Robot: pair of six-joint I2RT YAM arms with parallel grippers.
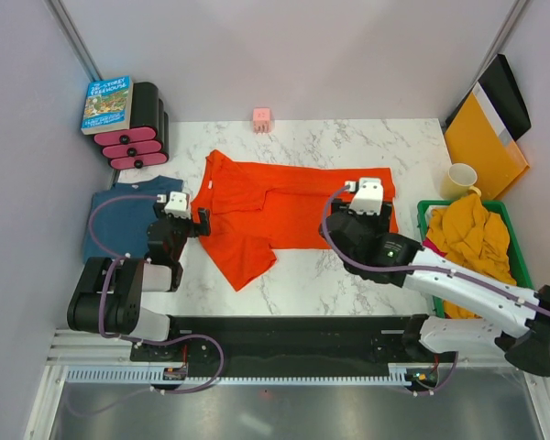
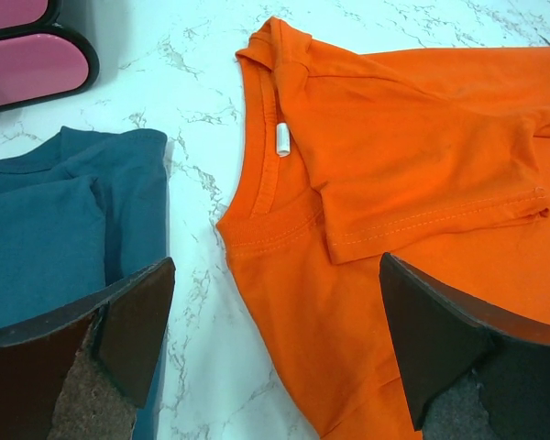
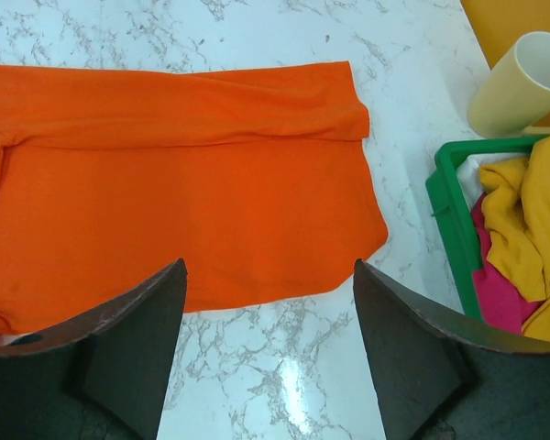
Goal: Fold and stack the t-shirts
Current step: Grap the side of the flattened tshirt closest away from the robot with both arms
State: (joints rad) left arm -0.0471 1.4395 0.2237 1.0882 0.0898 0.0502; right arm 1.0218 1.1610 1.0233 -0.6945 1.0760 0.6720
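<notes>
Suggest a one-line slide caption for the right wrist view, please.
Open right end effector over the orange t-shirt, beside a green basket holding a yellow shirt.

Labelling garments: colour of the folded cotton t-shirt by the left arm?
Folded cotton t-shirt: dark teal-blue, best in left wrist view.

One orange-red t-shirt [image 1: 257, 197]; one teal t-shirt [image 1: 119, 220]; one mustard t-shirt [image 1: 472, 234]; one pink t-shirt [image 3: 500, 298]; one green crate [image 3: 451, 206]; one mug [image 1: 460, 179]; one book [image 1: 107, 104]

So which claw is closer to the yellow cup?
Right. The right claw hovers over the orange shirt near the yellow cup; the left claw is far across, by the shirt's collar.
</notes>
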